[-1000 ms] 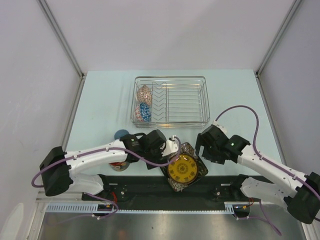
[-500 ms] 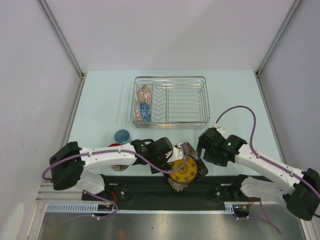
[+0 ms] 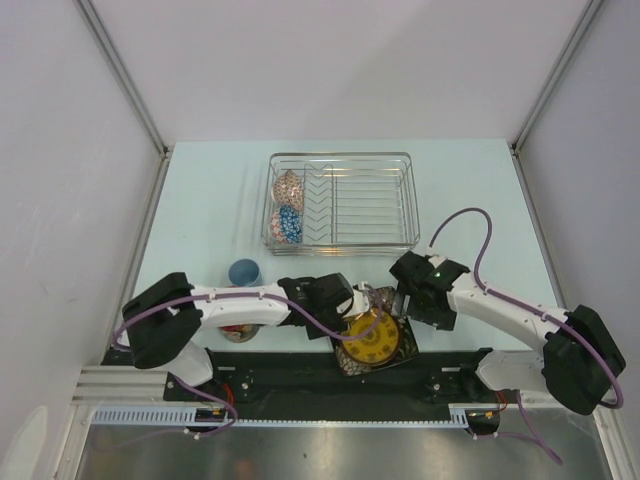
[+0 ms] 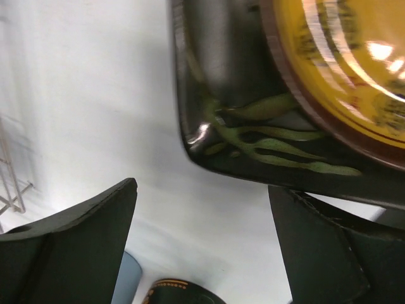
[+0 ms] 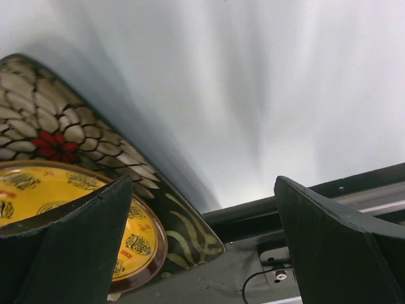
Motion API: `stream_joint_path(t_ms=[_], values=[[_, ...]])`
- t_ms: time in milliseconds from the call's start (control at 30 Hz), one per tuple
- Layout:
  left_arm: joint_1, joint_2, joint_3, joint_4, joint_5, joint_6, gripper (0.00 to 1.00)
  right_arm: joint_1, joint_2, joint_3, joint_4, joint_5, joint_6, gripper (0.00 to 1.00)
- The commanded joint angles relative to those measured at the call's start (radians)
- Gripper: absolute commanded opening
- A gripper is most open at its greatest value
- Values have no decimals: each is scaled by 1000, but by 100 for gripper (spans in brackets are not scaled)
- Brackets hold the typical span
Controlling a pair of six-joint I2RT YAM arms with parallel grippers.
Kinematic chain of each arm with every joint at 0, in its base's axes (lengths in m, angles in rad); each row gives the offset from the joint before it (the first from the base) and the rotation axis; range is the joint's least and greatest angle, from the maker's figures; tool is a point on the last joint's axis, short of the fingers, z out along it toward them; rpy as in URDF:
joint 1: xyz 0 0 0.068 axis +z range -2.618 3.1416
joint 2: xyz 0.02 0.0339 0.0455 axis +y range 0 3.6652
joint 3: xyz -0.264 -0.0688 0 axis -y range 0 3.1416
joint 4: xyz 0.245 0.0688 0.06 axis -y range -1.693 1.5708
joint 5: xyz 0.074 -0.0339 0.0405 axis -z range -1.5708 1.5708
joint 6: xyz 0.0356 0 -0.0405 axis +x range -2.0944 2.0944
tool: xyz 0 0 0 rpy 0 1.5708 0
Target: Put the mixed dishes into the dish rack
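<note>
Both spread and empty, the left gripper (image 3: 354,302) and right gripper (image 3: 399,305) flank the dark square plate (image 3: 370,343), whose rim needs pinching before the lift to the dish rack (image 3: 340,155).

Corner of dark square plate (image 4: 253,142), left tool (image 4: 202,187) spread wide, possibly blue cup (image 4: 129,280) below

My left arm (image 3: 240,300) hides most of the mug (image 3: 238,334) left of the dark square plate (image 3: 372,348). Both wrist views crop that plate at their edges; my left gripper (image 3: 352,305) overlaps its left side.
</note>
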Motion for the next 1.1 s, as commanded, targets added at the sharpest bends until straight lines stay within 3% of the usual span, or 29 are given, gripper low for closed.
stream_joint_path(t_ms=[0,333,567,633,700,1067], values=[[72,45,78,77,-30,3,90,14,-35,-15,34,-28,-8,100],[118,73,227,28,-39,0,90,11,-115,-22,11,-59,1,100],[139,-105,194,-126,-3,-2,90,-23,-345,-22,0,-167,-28,99],[138,-162,189,-167,42,-14,90,-15,-385,-36,67,-224,-54,91],[124,-185,181,-209,95,-31,90,2,-382,-45,114,-296,-60,85],[24,-121,102,-157,126,-51,90,32,-220,-110,223,-361,-91,84]])
